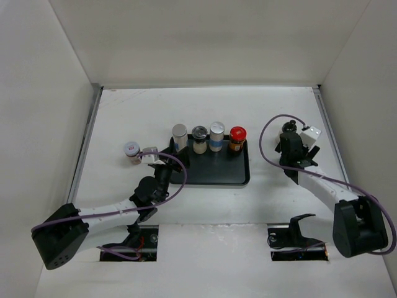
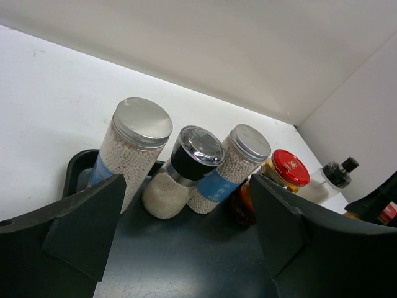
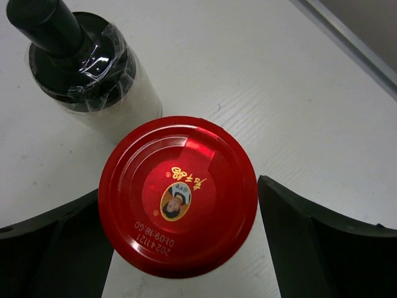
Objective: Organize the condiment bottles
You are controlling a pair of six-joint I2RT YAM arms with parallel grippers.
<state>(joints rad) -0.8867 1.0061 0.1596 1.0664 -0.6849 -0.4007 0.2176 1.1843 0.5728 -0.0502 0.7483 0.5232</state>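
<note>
Table [image 1: 124,112]: white, walled on three sides. Black tray [image 1: 214,177] sits mid-table.

Four condiment bottles stand upright in a row along the tray's 12 o'clock edge. They are a silver-capped jar [image 1: 179,135], a black-collared grinder [image 1: 200,139], a second silver-capped jar [image 1: 216,135] and a red-capped jar [image 1: 237,139].

Left arm [image 1: 111,214] reaches to the tray's 9 o'clock edge. Left jaws are released, nothing between them, facing the row. A small pale-capped jar [image 1: 131,151] stands on the table at 9 o'clock of the tray, just beside that arm.

Right arm [image 1: 322,183] is out at 3 o'clock of the tray, well apart from it. Right jaws bracket a loose red-lidded jar [image 3: 178,192]. It's upright, long axis pointing straight at the wrist camera, one jaw at 9 and one at 3 o'clock of the lid. The lid overhangs the jaws, so I can't tell if they're pinching yet or just straddling.

A black-topped bottle [image 3: 80,62] stands just beside it at 11 o'clock.

My read: that jar is the right arm's job. Squeeze, lift vertically, carry toward 9 o'clock to the tray. The risk is clipping the black-topped neighbour.
</note>
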